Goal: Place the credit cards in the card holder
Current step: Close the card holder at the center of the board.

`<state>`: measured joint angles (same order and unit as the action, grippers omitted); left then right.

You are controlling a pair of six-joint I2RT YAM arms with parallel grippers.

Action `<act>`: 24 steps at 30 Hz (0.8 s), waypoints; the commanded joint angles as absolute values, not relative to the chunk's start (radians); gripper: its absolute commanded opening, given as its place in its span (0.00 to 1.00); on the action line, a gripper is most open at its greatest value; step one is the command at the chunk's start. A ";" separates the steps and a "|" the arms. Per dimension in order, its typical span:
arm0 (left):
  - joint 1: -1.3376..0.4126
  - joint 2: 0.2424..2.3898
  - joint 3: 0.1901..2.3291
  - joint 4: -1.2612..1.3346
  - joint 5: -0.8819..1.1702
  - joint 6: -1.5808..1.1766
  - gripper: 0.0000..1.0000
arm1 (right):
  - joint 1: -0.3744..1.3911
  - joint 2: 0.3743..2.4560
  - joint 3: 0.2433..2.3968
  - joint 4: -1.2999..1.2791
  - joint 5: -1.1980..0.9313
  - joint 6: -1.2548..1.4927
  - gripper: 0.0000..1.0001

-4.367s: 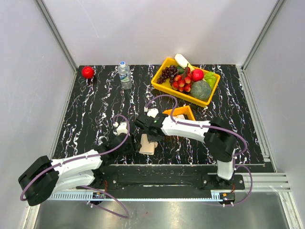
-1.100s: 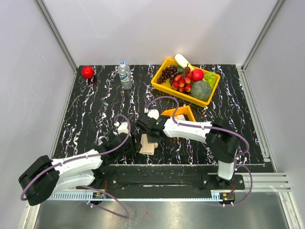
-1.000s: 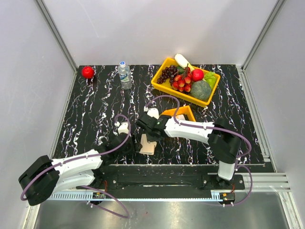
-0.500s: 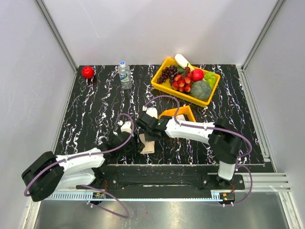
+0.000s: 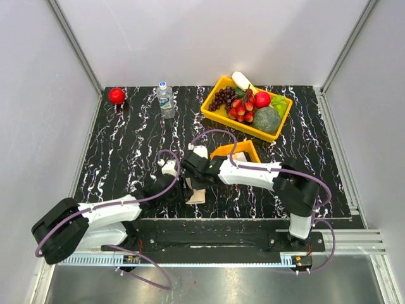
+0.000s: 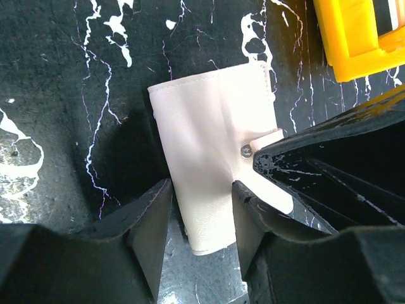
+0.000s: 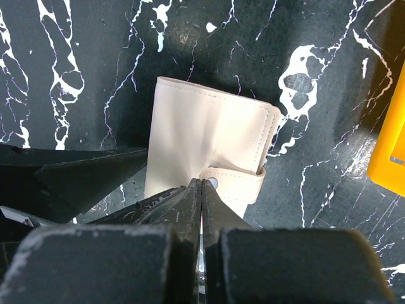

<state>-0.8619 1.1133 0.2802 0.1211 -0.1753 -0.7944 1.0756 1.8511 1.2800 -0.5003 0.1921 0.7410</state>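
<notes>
The card holder (image 5: 197, 194) (image 6: 209, 139) (image 7: 202, 133) is a closed beige wallet lying on the black marbled table, its snap strap (image 7: 237, 180) across one edge. My left gripper (image 5: 181, 190) (image 6: 202, 187) is open over its near end, with one finger beside the left edge and the other over the wallet. My right gripper (image 5: 192, 180) (image 7: 202, 183) is shut, its tips touching the strap by the snap; it also shows in the left wrist view (image 6: 254, 157). I cannot tell whether it pinches the strap. Pale flat things, possibly the credit cards (image 5: 240, 156), lie in the small orange tray (image 5: 229, 149).
The small orange tray (image 6: 354, 44) (image 7: 392, 126) sits just right of the wallet. A large yellow tray (image 5: 212, 113) of fruit stands at the back right. A water bottle (image 5: 166, 99) and a red ball (image 5: 116, 95) stand at the back left.
My left gripper has barely moved, staying at the wallet's near end. My right gripper has shifted slightly left along the wallet and closed.
</notes>
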 commanded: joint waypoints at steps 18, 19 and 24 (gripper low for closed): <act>-0.859 1.134 0.285 0.080 -0.153 -0.796 0.46 | 1.051 1.868 1.256 -0.445 0.198 0.741 0.00; -0.861 1.134 0.287 0.080 -0.156 -0.796 0.46 | 1.051 1.859 1.253 -0.443 0.201 0.741 0.00; -0.861 1.143 0.288 0.080 -0.156 -0.795 0.46 | 1.051 1.809 1.239 -0.428 0.209 0.742 0.00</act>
